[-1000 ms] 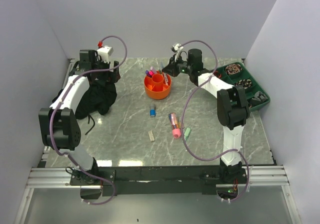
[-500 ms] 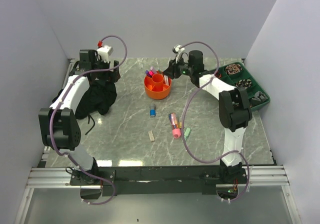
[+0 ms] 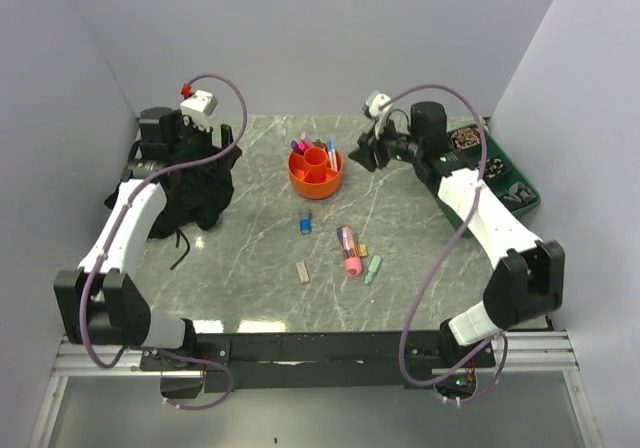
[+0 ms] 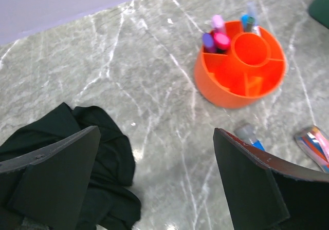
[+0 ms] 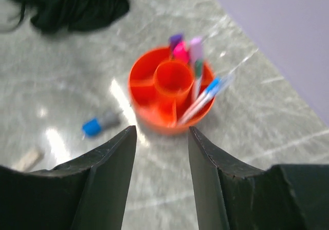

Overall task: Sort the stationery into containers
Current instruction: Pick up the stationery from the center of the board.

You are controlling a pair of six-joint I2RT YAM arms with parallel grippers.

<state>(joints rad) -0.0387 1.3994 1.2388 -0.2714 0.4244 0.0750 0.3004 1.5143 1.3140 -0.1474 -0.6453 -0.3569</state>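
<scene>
**Item: right end effector** [image 5: 160, 132]. A second ago you had it pinched shut at the rim of the round orange plastic holder [image 3: 316, 190]. It has now drawn back to the holder's right, jaws about half parted, with nothing between them. Reading: one deposit is done, likely the blue-and-white pen [image 5: 205, 94] leaning in a ring compartment.

**Item: left end effector** [image 4: 154, 178]. Spread to its widest and empty, over the black cloth bundle [image 3: 195, 183]. Its arm has shifted back and left.

**Outstanding:** on the grey marble worktop [image 3: 250, 268], in front of the holder and apart from it — blue-capped marker [image 3: 305, 222], pink highlighter [image 3: 349, 251], pale green stick [image 3: 373, 269], beige eraser [image 3: 303, 272]. Your sort is partway through; these want fetching next.
</scene>
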